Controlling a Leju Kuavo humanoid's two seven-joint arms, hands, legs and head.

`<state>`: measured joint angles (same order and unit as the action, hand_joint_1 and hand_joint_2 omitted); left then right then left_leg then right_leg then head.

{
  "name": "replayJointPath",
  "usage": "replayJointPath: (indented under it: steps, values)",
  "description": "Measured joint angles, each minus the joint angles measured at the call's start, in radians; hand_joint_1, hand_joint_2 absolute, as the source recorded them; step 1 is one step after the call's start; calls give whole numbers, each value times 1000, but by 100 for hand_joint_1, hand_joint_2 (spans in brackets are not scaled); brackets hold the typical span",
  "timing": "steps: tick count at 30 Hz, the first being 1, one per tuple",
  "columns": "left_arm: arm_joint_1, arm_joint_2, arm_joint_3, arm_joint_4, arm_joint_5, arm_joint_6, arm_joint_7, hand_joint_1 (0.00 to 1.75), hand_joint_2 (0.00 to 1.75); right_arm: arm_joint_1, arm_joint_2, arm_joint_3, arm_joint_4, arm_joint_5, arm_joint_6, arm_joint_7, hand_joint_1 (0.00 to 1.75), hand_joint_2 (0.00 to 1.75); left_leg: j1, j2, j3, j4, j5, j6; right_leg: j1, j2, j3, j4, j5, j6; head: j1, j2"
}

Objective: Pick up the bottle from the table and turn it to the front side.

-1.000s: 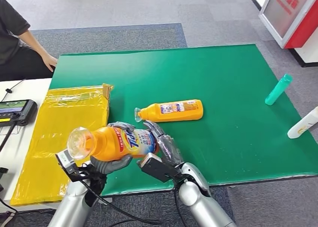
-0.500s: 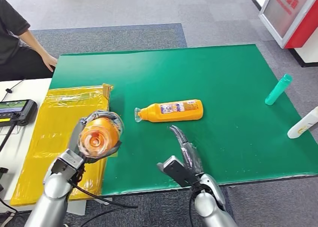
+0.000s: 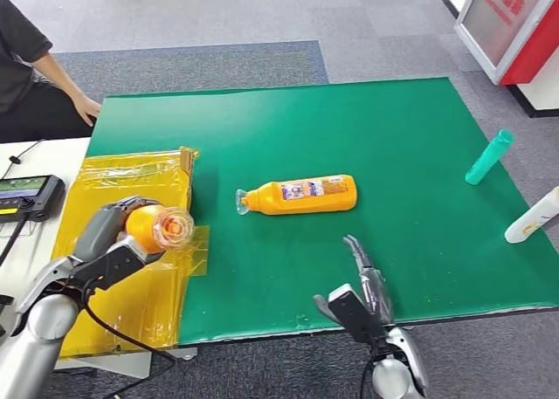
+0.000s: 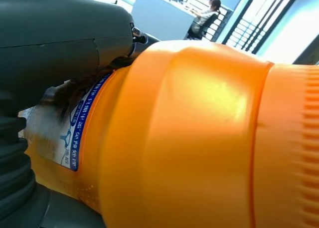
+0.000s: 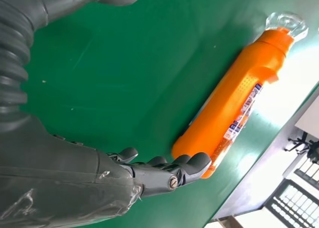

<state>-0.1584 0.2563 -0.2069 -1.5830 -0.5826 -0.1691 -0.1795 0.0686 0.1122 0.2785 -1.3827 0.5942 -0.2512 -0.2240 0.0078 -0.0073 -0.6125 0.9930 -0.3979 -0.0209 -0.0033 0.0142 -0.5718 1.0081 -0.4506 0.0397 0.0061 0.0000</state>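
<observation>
Green mat [image 3: 409,137] over most of the table; yellow bag [image 3: 112,189] spread at its left end, partly over a white side table [image 3: 26,242]. Person seated beyond the far left corner [image 3: 26,76]. Tablet [image 3: 26,194] on the white table. Teal bottle [image 3: 489,157] and white bottle [image 3: 533,216] lying near the mat's right edge, well apart from both hands.

Two orange bottles. Held bottle [image 3: 155,226] up off the table above the yellow bag, gripped around the body by left hand [image 3: 108,233]; clear cap end pointing toward the camera and right, long axis running roughly away from the head view. Label partly visible against the thumb in left wrist view [image 4: 71,133]; which face is front, cannot tell.

Lying bottle [image 3: 303,195] flat on the mat at centre, long axis left-right, cap to the left, label up.

Right hand [image 3: 366,281] at the near mat edge, holding nothing, fingers [image 5: 188,164] extended and slightly apart, pointing up-mat. Lying bottle ahead and left of it, apart, just beyond the fingertips in right wrist view [image 5: 233,103].

Judgement: right hand nearer the lying bottle; a short forward-left reach would meet its base end, across the long axis.
</observation>
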Motion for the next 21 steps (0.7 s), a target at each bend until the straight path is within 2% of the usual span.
replayJointPath:
  steps: [4,7,14,21]
  values:
    - [-25,28,-4,28,-60,0,72,175,175,7,0,-14,-8,-2,12,-2,0,175,0,0,0,0,0,0,0,0,0,0,0,0,0,0]
    - [-86,51,-21,107,-124,-24,117,175,175,3,0,-17,-5,-10,43,-8,0,175,0,0,0,0,1,0,0,0,-1,0,0,0,0,0]
    - [-274,57,-139,367,-193,-74,119,175,175,-45,0,-12,40,-20,84,-20,0,175,0,0,0,0,3,-1,0,0,0,0,4,-1,0,0]
    - [-356,49,-246,496,-196,-94,101,175,175,-65,0,-8,64,-21,96,-20,0,175,0,0,0,0,3,-1,0,0,-1,0,4,-1,0,0]
